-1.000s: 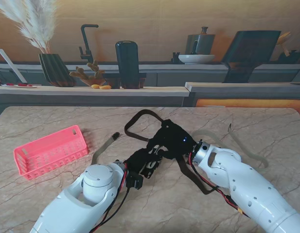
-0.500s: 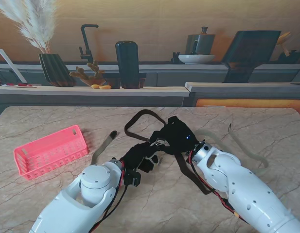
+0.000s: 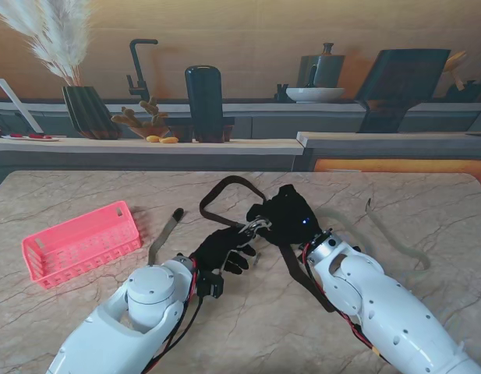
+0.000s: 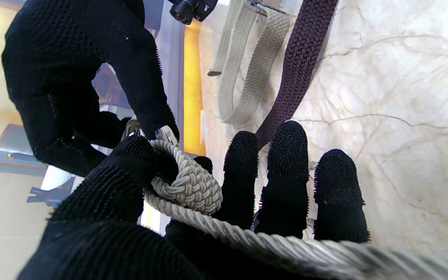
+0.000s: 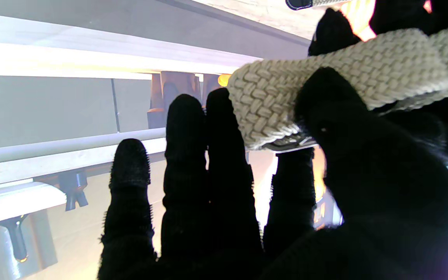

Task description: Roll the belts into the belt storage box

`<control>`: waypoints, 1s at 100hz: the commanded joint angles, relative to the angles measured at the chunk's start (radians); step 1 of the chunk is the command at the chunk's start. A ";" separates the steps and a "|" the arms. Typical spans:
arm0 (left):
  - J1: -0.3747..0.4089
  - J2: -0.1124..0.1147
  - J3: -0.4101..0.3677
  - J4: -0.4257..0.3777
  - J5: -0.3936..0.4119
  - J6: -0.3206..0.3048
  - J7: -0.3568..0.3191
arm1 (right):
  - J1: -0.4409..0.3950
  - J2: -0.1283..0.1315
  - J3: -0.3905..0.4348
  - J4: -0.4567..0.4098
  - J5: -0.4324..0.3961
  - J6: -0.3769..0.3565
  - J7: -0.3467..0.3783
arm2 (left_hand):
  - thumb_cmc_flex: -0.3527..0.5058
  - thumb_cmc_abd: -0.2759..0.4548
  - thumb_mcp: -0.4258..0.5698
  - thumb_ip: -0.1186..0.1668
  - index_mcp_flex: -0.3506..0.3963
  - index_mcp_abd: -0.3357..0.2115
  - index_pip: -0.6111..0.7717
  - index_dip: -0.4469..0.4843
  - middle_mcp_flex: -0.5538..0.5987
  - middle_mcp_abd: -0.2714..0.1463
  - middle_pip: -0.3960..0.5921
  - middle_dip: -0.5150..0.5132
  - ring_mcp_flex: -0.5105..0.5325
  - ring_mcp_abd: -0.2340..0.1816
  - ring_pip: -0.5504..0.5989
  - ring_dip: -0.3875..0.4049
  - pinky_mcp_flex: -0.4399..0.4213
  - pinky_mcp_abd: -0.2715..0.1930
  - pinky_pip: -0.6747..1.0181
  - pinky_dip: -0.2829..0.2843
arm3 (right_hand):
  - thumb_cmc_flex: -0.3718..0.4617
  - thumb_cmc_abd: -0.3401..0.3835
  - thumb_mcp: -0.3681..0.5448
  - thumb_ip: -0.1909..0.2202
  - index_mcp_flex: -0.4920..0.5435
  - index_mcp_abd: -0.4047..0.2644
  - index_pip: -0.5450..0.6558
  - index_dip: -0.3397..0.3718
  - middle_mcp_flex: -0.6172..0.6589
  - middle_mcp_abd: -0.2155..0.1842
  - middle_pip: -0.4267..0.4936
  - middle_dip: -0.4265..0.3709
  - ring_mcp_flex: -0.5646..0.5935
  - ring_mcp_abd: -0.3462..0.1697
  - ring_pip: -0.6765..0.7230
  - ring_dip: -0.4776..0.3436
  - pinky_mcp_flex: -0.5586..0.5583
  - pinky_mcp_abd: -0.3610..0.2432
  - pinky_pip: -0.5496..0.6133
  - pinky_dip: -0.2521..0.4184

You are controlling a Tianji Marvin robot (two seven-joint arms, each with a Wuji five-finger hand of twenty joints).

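My left hand [image 3: 221, 249] and right hand [image 3: 286, 216] meet at mid-table, the right one shut on a beige braided belt, the left one opening. Its metal buckle end [image 3: 254, 227] shows between them. In the left wrist view my thumb and fingers open around a small coil of this beige belt [image 4: 188, 187], with the right hand [image 4: 84, 77] just beyond. The right wrist view shows my thumb pressing the beige belt [image 5: 325, 77] against my fingers. The belt's free tail [image 3: 163, 232] trails left on the table. The pink storage box [image 3: 80, 242] stands at the left.
A dark brown belt [image 3: 224, 185] loops on the table behind and under my right hand. A second beige belt [image 3: 392, 238] lies at the right. A counter with a vase, a tap and kitchenware runs along the far edge.
The hands have drawn apart: the right one moved farther from me and to the right, the left one shifted slightly left. The buckle now shows between them, and the tail's tip crept left.
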 commanded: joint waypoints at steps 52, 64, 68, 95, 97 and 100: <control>0.028 -0.018 0.014 0.018 0.001 -0.154 0.072 | -0.042 -0.015 0.079 -0.082 -0.035 0.135 -0.107 | -0.034 -0.046 -0.156 -0.033 -0.107 -0.094 -0.130 -0.062 -0.271 -0.050 -0.230 -0.166 -0.263 -0.073 -0.376 -0.155 -0.159 -0.137 -0.223 -0.151 | 0.085 0.096 0.024 0.037 0.137 0.114 0.235 0.079 0.049 0.051 0.124 0.016 0.007 0.019 0.068 0.018 -0.029 0.057 0.076 -0.017; 0.024 -0.027 0.035 0.032 0.010 -0.205 0.104 | -0.036 -0.026 0.077 -0.092 -0.015 0.154 -0.125 | -0.062 -0.075 -0.087 -0.039 -0.135 -0.103 -0.143 -0.084 -0.304 -0.059 -0.249 -0.209 -0.279 -0.103 -0.443 -0.215 -0.150 -0.195 -0.279 -0.190 | 0.087 0.098 0.022 0.038 0.135 0.117 0.236 0.082 0.047 0.051 0.127 0.016 0.005 0.019 0.071 0.017 -0.031 0.058 0.078 -0.021; 0.020 -0.031 0.043 0.039 0.011 -0.224 0.115 | -0.032 -0.030 0.073 -0.092 -0.007 0.157 -0.128 | -0.074 -0.087 -0.066 -0.041 -0.151 -0.109 -0.147 -0.093 -0.320 -0.062 -0.254 -0.221 -0.288 -0.115 -0.464 -0.234 -0.151 -0.214 -0.297 -0.201 | 0.087 0.099 0.021 0.038 0.134 0.117 0.236 0.082 0.046 0.052 0.128 0.016 0.005 0.019 0.072 0.017 -0.030 0.058 0.079 -0.021; -0.009 -0.053 0.101 0.085 0.066 -0.313 0.182 | 0.005 -0.059 0.005 -0.058 0.073 0.174 -0.133 | -0.183 -0.155 0.016 -0.072 -0.250 -0.111 -0.144 -0.141 -0.464 -0.078 -0.274 -0.290 -0.427 -0.170 -0.577 -0.362 -0.206 -0.349 -0.458 -0.286 | 0.088 0.101 0.019 0.041 0.132 0.125 0.237 0.086 0.044 0.053 0.134 0.017 0.006 0.022 0.077 0.016 -0.032 0.059 0.085 -0.028; -0.010 -0.055 0.105 0.088 0.071 -0.320 0.190 | 0.007 -0.062 -0.001 -0.054 0.082 0.175 -0.133 | -0.192 -0.154 0.014 -0.074 -0.256 -0.113 -0.146 -0.144 -0.474 -0.080 -0.276 -0.292 -0.437 -0.172 -0.581 -0.366 -0.211 -0.357 -0.464 -0.289 | 0.089 0.100 0.019 0.042 0.131 0.126 0.237 0.086 0.044 0.054 0.135 0.017 0.006 0.022 0.077 0.016 -0.032 0.059 0.086 -0.028; -0.012 -0.059 0.109 0.092 0.078 -0.328 0.205 | 0.009 -0.066 -0.009 -0.049 0.094 0.175 -0.131 | -0.201 -0.152 0.012 -0.078 -0.257 -0.112 -0.155 -0.157 -0.485 -0.083 -0.269 -0.297 -0.446 -0.179 -0.581 -0.378 -0.212 -0.368 -0.474 -0.295 | 0.089 0.101 0.019 0.042 0.131 0.126 0.237 0.086 0.044 0.055 0.135 0.017 0.006 0.023 0.078 0.016 -0.032 0.058 0.086 -0.029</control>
